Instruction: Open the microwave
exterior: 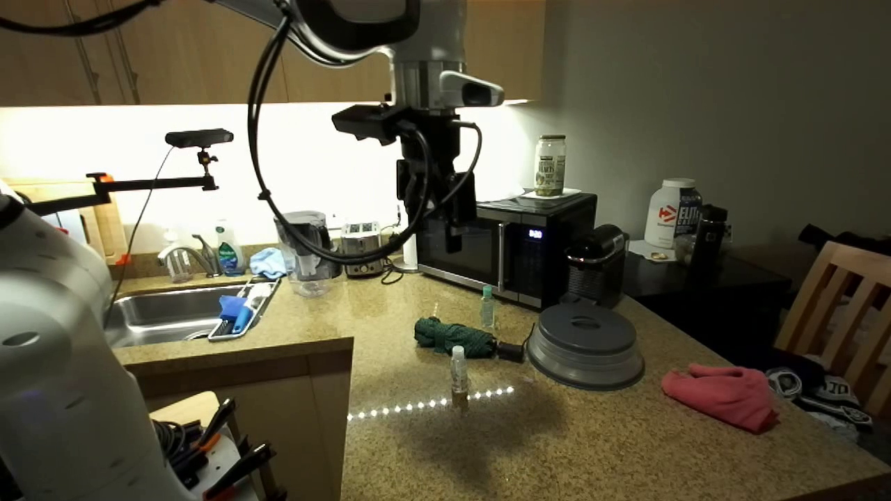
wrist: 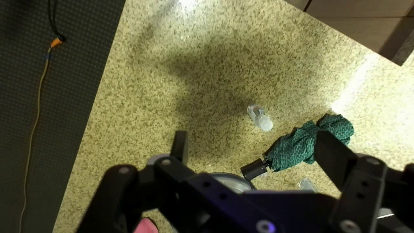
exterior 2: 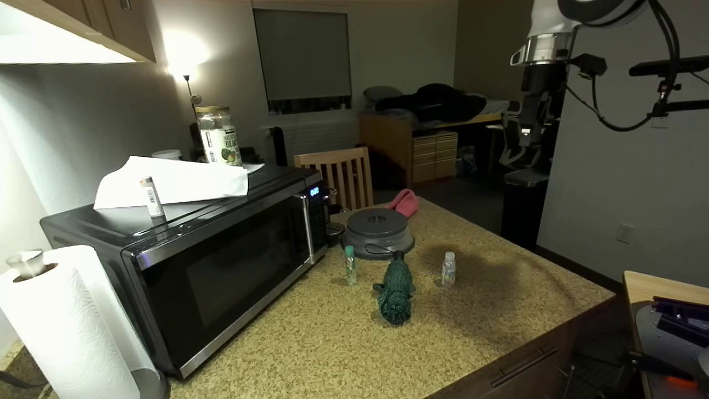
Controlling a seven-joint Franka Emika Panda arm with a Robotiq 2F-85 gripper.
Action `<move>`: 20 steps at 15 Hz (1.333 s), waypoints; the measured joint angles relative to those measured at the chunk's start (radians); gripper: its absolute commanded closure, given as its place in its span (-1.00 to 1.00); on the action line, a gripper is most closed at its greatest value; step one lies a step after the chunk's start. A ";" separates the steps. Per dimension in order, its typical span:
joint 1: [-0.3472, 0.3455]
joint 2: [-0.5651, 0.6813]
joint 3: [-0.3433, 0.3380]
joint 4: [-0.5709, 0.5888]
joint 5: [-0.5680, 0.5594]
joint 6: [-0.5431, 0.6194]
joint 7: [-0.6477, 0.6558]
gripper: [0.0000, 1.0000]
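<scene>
Legibly marked "ELITE": white tub [exterior: 672,212], one. Glass jar [exterior 2: 221,138], one, on top of the microwave [exterior 2: 221,266], label too blurred for me to read in full. Microwave: black, one, door closed, display lit blue, standing on the counter [exterior 2: 310,343], speckled tan, beside one paper towel roll [exterior 2: 66,332]. Room beyond: window blind [exterior 2: 302,55], one; wooden chair [exterior 2: 332,159], one. Folded green umbrella [exterior 2: 396,291], one, between two small bottles [exterior 2: 449,270]. Grey domed cover [exterior: 588,334], one. Pink cloth [exterior: 724,396], one. My gripper [wrist: 250,145], one, fingers wide apart, above the counter.
</scene>
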 measured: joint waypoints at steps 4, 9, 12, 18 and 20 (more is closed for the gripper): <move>0.034 0.166 0.014 0.129 0.014 0.044 0.000 -1.00; 0.036 0.357 0.021 0.286 0.037 0.046 -0.036 -1.00; 0.028 0.452 0.021 0.370 0.040 0.045 -0.069 -1.00; 0.009 0.599 0.042 0.512 0.035 0.044 -0.116 -1.00; 0.006 0.641 0.055 0.551 0.030 0.044 -0.124 -1.00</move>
